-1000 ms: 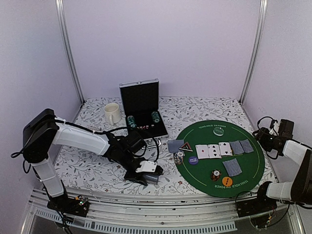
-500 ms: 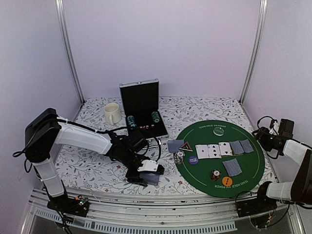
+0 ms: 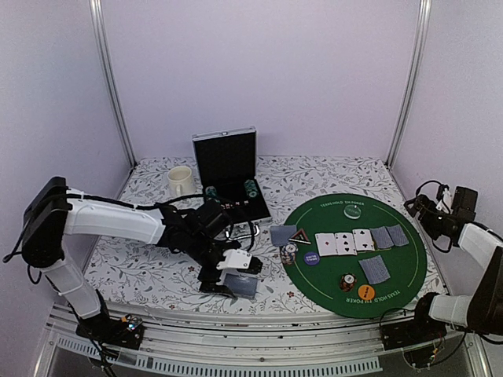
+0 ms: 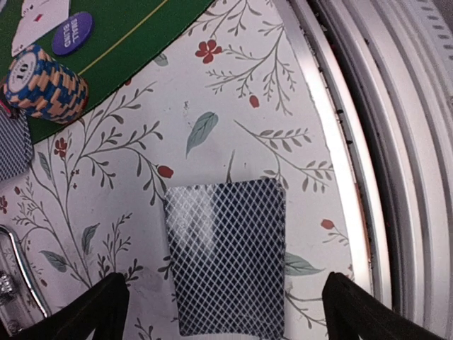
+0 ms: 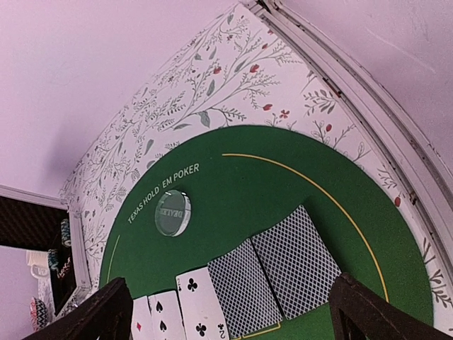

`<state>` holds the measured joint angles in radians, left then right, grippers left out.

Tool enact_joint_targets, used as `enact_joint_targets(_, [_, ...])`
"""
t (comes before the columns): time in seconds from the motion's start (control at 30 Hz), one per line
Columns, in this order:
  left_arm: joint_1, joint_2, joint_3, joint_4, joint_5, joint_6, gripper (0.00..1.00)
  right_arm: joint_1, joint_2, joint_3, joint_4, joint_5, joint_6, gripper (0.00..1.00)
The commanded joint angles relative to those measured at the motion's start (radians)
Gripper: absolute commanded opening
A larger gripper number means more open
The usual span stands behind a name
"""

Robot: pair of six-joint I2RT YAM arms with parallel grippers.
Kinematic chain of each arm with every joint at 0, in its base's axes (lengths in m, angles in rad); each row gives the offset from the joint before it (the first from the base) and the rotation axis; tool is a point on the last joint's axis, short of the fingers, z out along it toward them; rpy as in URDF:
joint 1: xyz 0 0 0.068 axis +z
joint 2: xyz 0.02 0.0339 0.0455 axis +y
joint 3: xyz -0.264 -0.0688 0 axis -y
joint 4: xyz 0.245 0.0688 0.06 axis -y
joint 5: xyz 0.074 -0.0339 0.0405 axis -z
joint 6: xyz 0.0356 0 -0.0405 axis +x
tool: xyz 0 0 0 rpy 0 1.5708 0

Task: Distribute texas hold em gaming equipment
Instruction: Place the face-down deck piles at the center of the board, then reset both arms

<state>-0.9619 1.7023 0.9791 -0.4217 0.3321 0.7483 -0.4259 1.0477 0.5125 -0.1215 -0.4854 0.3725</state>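
A: Top view?
B: Most cards point(image 3: 343, 243), chips point(image 3: 290, 253) and buttons point(image 3: 312, 258) lie on the green mat point(image 3: 409, 259); spare chips point(image 3: 251, 187) sit in the far case point(image 3: 226, 157).
A: Left wrist?
B: Left gripper point(image 4: 223, 283) spread wide over a lone card point(image 4: 226, 255) on the cloth point(image 4: 233, 92), left of the mat.
A: Right wrist?
B: Right gripper point(image 5: 228, 283) agape, empty, above the mat's face-down pair point(image 5: 276, 273).

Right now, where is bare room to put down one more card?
Free: the flowered cloth behind the green mat, right of the black case; also the mat around the clear disc. Crowded: the card row and the chips at the mat's left edge.
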Motion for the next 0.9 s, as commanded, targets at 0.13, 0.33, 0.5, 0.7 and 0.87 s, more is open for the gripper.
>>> enact_joint_targets(0.13, [0.009,-0.210,-0.003,-0.051,0.198,-0.025,0.98,-0.002,-0.075,0.056,0.017,-0.090,-0.049,0.99])
enact_joint_targets(0.33, [0.184,-0.365,-0.066,0.391,0.058,-0.367,0.98,0.015,-0.119,0.060,0.071,-0.109,-0.054,0.99])
enact_joint_targets(0.5, [0.480,-0.406,-0.106,0.680,-0.121,-0.715,0.98,0.194,-0.135,0.067,0.160,0.055,-0.110,0.99])
enact_joint_targets(0.7, [0.727,-0.452,-0.263,0.896,-0.469,-0.949,0.98,0.272,-0.118,0.000,0.419,0.175,-0.189,0.99])
enact_joint_targets(0.87, [0.807,-0.496,-0.451,1.097,-0.721,-0.898,0.98,0.272,-0.032,-0.099,0.652,0.248,-0.232,0.99])
